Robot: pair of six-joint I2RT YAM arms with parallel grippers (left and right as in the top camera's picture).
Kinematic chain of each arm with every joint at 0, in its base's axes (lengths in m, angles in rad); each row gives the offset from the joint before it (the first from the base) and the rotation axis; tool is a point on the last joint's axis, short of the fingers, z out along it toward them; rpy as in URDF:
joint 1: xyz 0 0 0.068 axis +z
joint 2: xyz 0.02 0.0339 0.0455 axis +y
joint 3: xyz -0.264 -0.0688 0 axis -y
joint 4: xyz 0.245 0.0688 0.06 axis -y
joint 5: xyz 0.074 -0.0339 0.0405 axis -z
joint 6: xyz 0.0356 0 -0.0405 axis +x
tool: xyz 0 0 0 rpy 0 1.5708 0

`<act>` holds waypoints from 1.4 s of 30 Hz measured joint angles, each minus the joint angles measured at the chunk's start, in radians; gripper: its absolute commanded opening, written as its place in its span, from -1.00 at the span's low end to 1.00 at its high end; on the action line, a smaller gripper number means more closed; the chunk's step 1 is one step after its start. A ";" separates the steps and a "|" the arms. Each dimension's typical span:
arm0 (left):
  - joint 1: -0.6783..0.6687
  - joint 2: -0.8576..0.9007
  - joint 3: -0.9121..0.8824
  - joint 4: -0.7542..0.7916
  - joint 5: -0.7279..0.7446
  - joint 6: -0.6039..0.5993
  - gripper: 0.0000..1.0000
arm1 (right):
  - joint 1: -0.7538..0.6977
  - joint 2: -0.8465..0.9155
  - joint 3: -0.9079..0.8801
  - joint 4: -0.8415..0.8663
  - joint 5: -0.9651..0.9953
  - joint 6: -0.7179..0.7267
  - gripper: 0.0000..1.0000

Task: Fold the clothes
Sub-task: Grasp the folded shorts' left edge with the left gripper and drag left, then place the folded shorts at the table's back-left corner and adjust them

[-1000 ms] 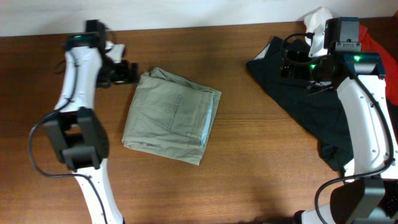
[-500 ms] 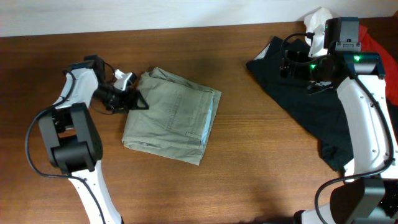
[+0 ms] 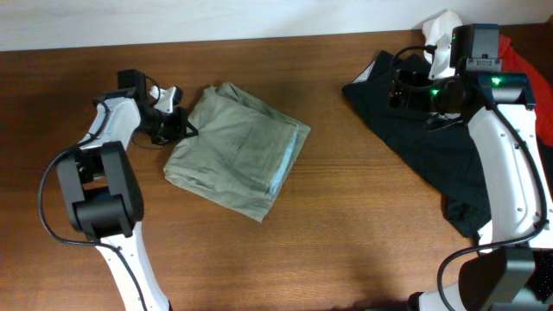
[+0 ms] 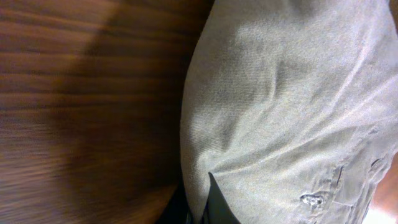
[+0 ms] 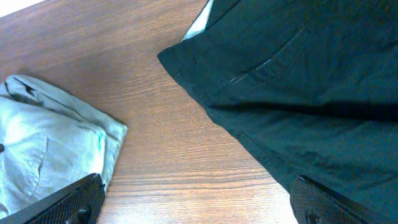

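A folded grey-green garment (image 3: 238, 155) lies left of the table's middle. My left gripper (image 3: 179, 130) is at its left edge, shut on a pinch of that cloth. The right half of the left wrist view is filled by the cloth (image 4: 292, 106), with a fold of it squeezed between the dark fingertips (image 4: 219, 205) at the bottom. A dark garment (image 3: 432, 142) lies spread at the right. My right gripper (image 3: 404, 86) hovers open over its far left corner. In the right wrist view its fingers (image 5: 78, 200) stand wide apart, above bare wood between the dark garment (image 5: 311, 81) and the grey-green one (image 5: 50, 137).
A red cloth (image 3: 525, 52) and a white cloth (image 3: 442, 28) lie at the back right, behind the right arm. The wooden table (image 3: 346, 225) ends at a pale wall along the back.
My left gripper came down to the grey-green garment's left edge and shut on it. The garment has turned and slid slightly left. The right arm has not moved.
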 measured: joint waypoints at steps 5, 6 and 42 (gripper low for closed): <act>0.217 0.000 0.000 0.145 -0.153 -0.230 -0.95 | 0.000 0.000 0.000 0.000 0.000 0.000 0.97; 0.269 0.000 0.001 0.167 -0.187 -0.267 -0.92 | 0.000 0.000 0.000 0.000 0.000 0.000 0.97; 0.398 0.049 -0.047 0.653 -0.346 -0.734 -0.42 | 0.000 0.000 0.000 0.000 0.000 0.000 0.97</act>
